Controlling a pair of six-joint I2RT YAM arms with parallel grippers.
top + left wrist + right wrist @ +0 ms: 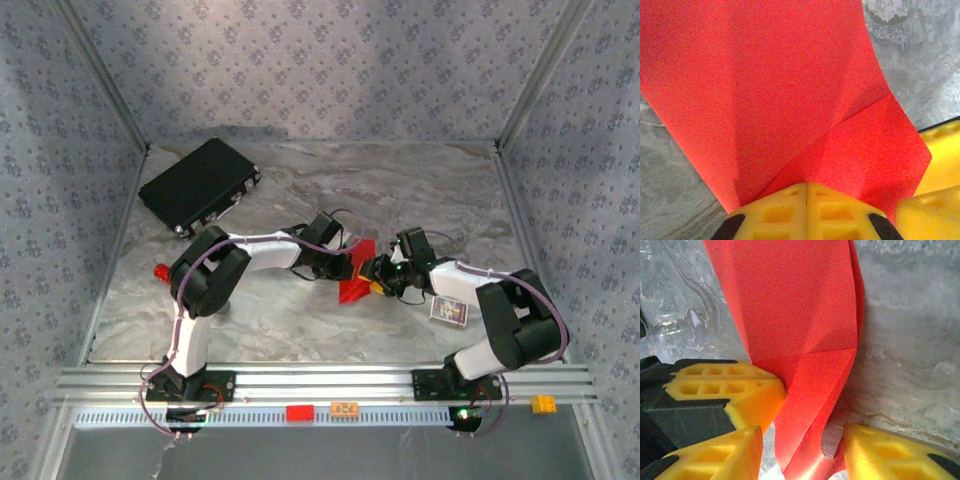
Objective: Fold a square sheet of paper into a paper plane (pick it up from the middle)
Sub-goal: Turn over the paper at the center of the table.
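- The square sheet of paper [354, 286] is partway through folding. It is a creased red wedge at the middle of the counter [280, 325], between my two arms. The left wrist view shows a diagonal crease across it.
- My left hand [806, 189] has its fingers pressed together, pinching the paper's near edge, and the sheet fans away from that grip.
- My right hand [802, 434] is spread, with a finger on each side of the hanging paper and neither clamping it. One finger sits just beside the bottom curl.
- I judge this to be a re-grip in mid-fold, with no narrow dart shape yet. The next move calls for closing the right hand squarely on the fold line without tugging the sheet out of the left pinch.
- I can't tell whether the paper's lower tip touches the counter.
- The two hands are nearly touching, so any swing has to go outward.
- Bare counter lies ahead and on both sides. The black case [200, 186] sits well apart at the far left, and a small card [449, 311] lies beside my right forearm.
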